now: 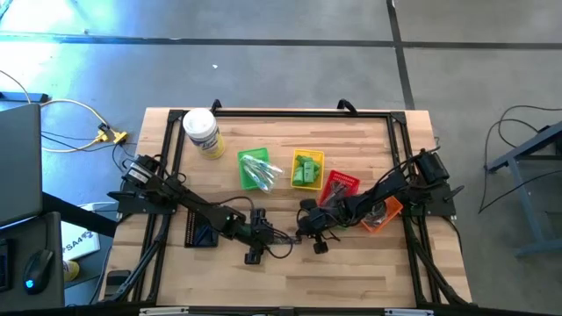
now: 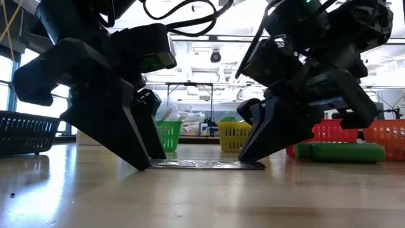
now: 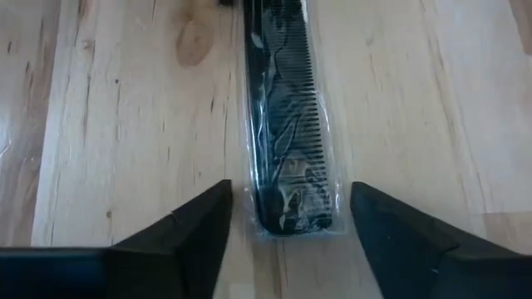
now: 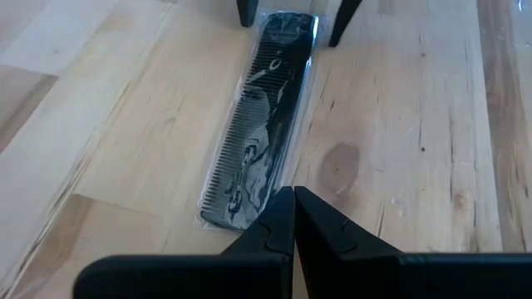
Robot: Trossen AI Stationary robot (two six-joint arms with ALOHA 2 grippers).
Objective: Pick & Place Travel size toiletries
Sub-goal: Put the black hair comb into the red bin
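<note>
A black comb in a clear slim packet (image 3: 287, 124) lies flat on the wooden table near its middle front, between my two grippers. My left gripper (image 3: 287, 228) is open and low over the table. Its fingers stand on either side of the packet's left end (image 4: 287, 25), with a small gap at each side. My right gripper (image 4: 293, 199) is shut, and its tips are at the packet's right end. In the low view the packet (image 2: 202, 164) shows as a thin flat strip between the two sets of fingers. My right gripper's shut fingertips (image 2: 245, 157) bear down on the edge of the packet's right end (image 4: 270, 203), beside the comb's solid spine. They come slanting down from the table's right, in line with the comb. The packet lies flat on the table.
Small mesh baskets stand behind: green (image 1: 256, 168), yellow (image 1: 307, 168), red (image 1: 339, 186), orange (image 1: 383, 213), and a dark one (image 1: 200, 230) under the left arm. A white jar (image 1: 202, 132) lies at the far left. A green bottle (image 2: 347, 152) lies by the red basket.
</note>
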